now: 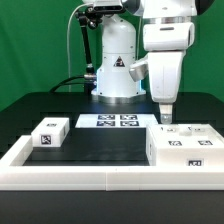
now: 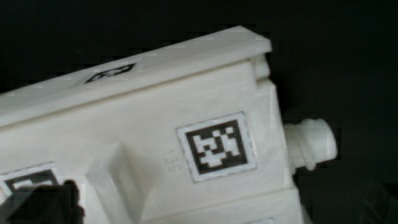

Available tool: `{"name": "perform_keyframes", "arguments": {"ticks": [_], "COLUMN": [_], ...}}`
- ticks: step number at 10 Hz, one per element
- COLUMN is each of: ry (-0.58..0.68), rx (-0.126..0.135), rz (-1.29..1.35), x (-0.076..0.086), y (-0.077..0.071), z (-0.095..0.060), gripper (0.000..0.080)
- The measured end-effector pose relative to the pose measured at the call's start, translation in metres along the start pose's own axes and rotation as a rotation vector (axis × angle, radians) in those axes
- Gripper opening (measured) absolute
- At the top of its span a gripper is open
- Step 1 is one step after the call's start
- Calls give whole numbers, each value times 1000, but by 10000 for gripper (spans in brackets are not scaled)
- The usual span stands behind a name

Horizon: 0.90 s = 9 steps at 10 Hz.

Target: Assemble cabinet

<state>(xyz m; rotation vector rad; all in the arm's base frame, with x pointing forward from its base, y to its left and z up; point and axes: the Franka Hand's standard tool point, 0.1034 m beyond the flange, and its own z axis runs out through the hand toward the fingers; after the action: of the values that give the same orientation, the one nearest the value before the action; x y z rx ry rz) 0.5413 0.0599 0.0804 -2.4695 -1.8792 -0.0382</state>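
Jaws, open or closed I cannot tell, hang directly over the cabinet [image 1: 186,146], near its far edge.

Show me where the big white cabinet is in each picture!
Exterior view: the cabinet sits low on the exterior view's right, just below the gripper.
Wrist view: the cabinet fills most of the picture, seen close up.
Shared landmark: the black-and-white marker tags on its faces.
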Motion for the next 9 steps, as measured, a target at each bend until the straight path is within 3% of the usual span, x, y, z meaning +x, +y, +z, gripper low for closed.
{"name": "perform_keyframes", "arguments": {"ticks": [4, 6, 9], "ry": [11, 48, 71], "rx": [1, -37, -24], "rz": [300, 635, 980], "x": [1, -7, 4], "y": [-1, -17, -33], "z": [0, 3, 9], "gripper": [796, 796, 796]}}
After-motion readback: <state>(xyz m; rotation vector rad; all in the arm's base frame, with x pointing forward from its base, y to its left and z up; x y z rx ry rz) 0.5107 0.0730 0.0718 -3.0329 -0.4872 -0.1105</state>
